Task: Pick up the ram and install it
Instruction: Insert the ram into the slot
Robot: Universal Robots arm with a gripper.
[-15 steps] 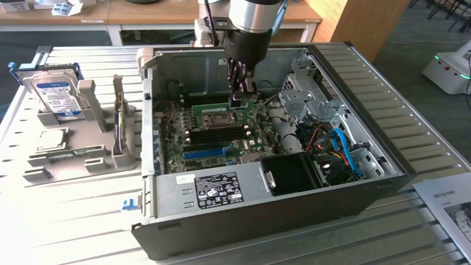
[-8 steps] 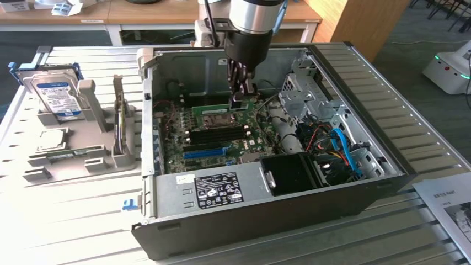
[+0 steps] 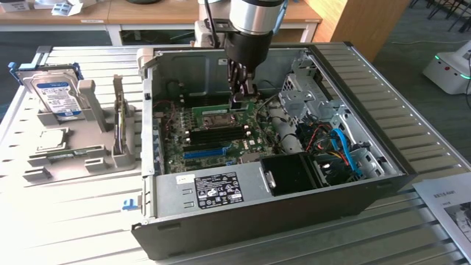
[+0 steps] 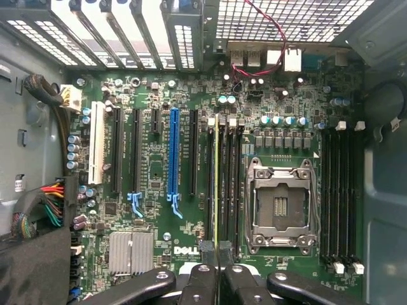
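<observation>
The computer case (image 3: 279, 182) lies open on its side on the slatted counter (image 3: 74, 221). The arm reaches down into it from twelve o'clock in the exterior view. The claw (image 4: 216, 250) is clenched on the ram (image 4: 216, 184), with the fingertips (image 4: 207, 249) pressed against either face of the stick.

In the wrist view the ram is seen edge-on as a thin yellow-green line. It runs lengthwise along the bank of black memory slots (image 4: 227, 184). That bank lies between the empty CPU socket (image 4: 280, 203) and the long blue slot (image 4: 173, 152). The ram lines up with one of those black slots, but I cannot tell whether it is already seated or just above it. A second bank of black memory slots (image 4: 340, 197) lies on the far side of the socket.

In the exterior view, the claw hangs over the motherboard (image 3: 213, 138) at about one to two o'clock of the socket. At nine o'clock of the case, well apart from it, a hard drive with a blue label (image 3: 55, 94) stands in a grey holder (image 3: 88, 99). A printed sheet (image 3: 449, 204) lies at the case's four o'clock.
</observation>
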